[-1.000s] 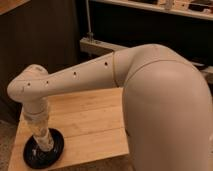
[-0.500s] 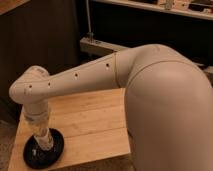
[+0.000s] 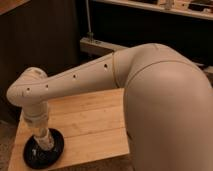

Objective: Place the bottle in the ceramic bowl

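End effector (image 3: pixel 44 142) over ceramic bowl (image 3: pixel 31 156) at bench (image 3: pixel 95 120) corner; grip indiscernible; bottle (image 3: pixel 46 138) indistinct; arm (image 3: pixel 150 100) blocks right side.

No text, label, brand, number or sign can be read anywhere in the camera view. The end effector (image 3: pixel 44 141) hangs over the ceramic bowl (image 3: pixel 30 155) at the near left corner of the bench (image 3: pixel 95 122), and neither it, the bowl nor the bench surface carries any legible marking.
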`<state>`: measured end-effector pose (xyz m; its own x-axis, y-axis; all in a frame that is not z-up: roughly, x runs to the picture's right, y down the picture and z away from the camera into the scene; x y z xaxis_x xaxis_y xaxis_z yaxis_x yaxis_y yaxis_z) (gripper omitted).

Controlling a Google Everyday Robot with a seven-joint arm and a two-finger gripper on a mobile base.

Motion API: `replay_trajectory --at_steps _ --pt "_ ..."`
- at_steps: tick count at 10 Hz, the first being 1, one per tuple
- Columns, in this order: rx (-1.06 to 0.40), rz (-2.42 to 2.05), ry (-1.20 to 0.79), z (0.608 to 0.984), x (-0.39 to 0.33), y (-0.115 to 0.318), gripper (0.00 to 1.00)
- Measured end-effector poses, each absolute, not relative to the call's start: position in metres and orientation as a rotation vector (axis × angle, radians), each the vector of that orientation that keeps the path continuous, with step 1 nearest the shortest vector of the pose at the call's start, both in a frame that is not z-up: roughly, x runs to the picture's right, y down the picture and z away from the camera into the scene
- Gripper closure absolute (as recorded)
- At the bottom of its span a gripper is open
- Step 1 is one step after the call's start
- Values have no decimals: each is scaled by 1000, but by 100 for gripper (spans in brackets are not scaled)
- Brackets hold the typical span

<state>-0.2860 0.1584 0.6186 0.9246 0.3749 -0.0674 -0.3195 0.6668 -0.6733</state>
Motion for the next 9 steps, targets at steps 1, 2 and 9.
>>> replay_trajectory --at_steps 1,2,9 --pt "-737 390 -74 619 -285 160 93" --pt "-730 385 -70 619 -284 160 83" --pt "-748 346 -57 620 -278 161 20"
